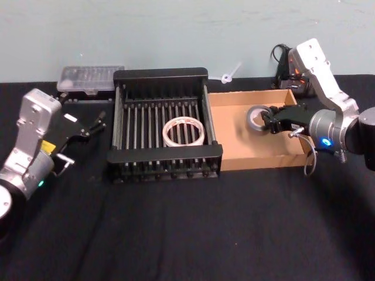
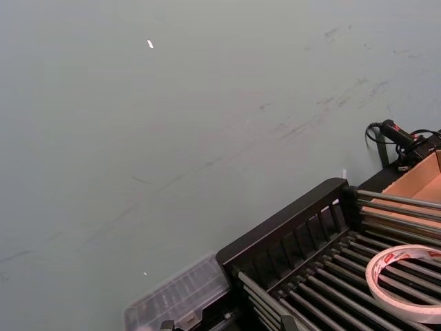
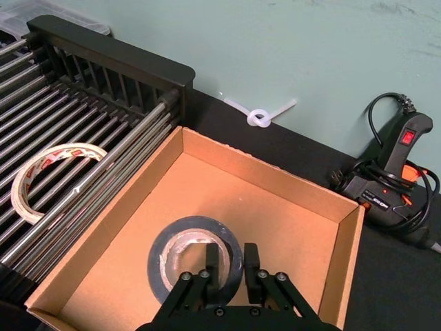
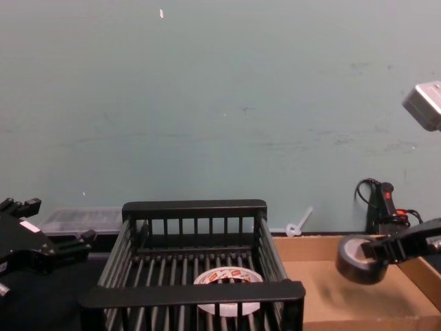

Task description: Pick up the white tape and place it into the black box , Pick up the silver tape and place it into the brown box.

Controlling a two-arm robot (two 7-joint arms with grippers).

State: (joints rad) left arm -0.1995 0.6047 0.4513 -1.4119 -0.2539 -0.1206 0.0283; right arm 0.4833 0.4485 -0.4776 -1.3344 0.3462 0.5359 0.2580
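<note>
White tape [image 1: 184, 131]: lies flat on the barred floor of the black box [image 1: 120, 111].
Silver tape [image 1: 256, 117]: held above the floor of the brown box [image 1: 275, 159], not touching it.
Right hand [image 3: 230, 264]: clamped on the silver tape's rim, over the brown box.
Left hand [image 1: 98, 122]: fingers apart, holds nothing, over the bench [image 1: 193, 228] just left of the black box.
</note>
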